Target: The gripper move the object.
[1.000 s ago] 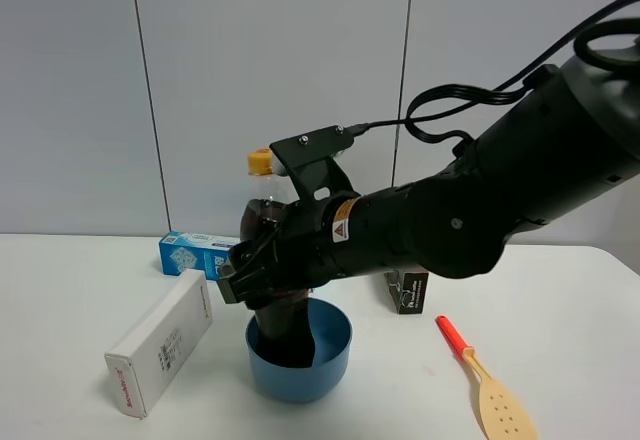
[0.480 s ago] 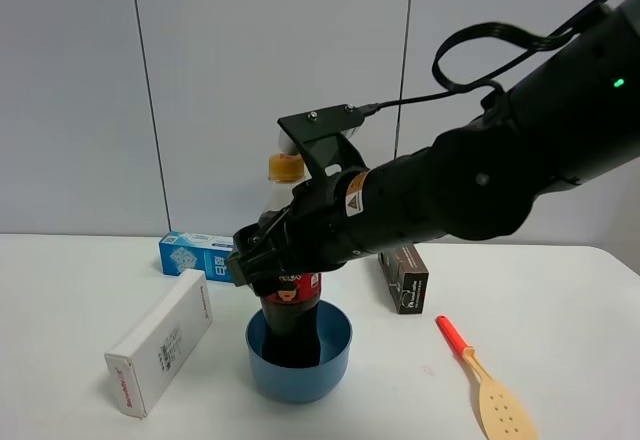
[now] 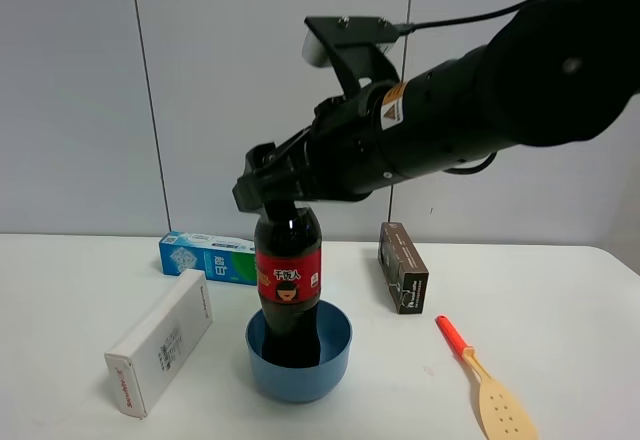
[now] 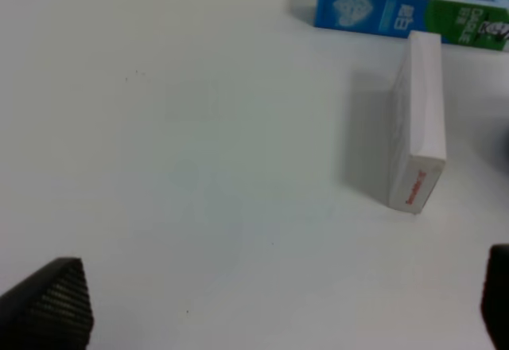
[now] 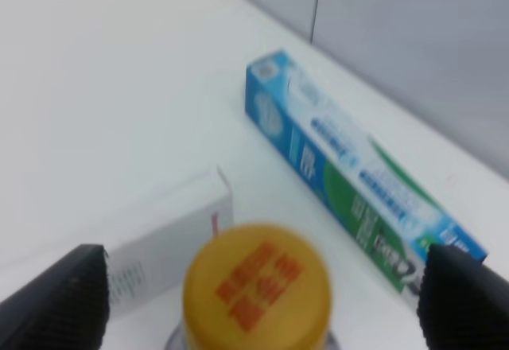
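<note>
Right wrist view: the tall clear plastic cola bottle (image 5: 257, 282), yellow-capped, is centred between the fingers (image 5: 71, 294) of the black right gripper (image 5: 266, 290), part open, untouching. It is stood upright inside the round blue bowl (image 3: 335, 355). Fingers are best lifted squarely, lest it be tipped there.

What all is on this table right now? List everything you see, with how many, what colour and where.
cola bottle: one, dark with red label and yellow cap, upright in the bowl
bowl: one, blue, front middle of the table
flat box: one, white, left of the bowl
toothpaste box: one, blue and green, behind the flat box
small box: one, dark brown, behind and right of the bowl
spatula: one, wooden with red handle, front right
table: one, white
right hand: one, black, part open, over the cap
left hand: one, black, open, over the table near the flat box
</note>
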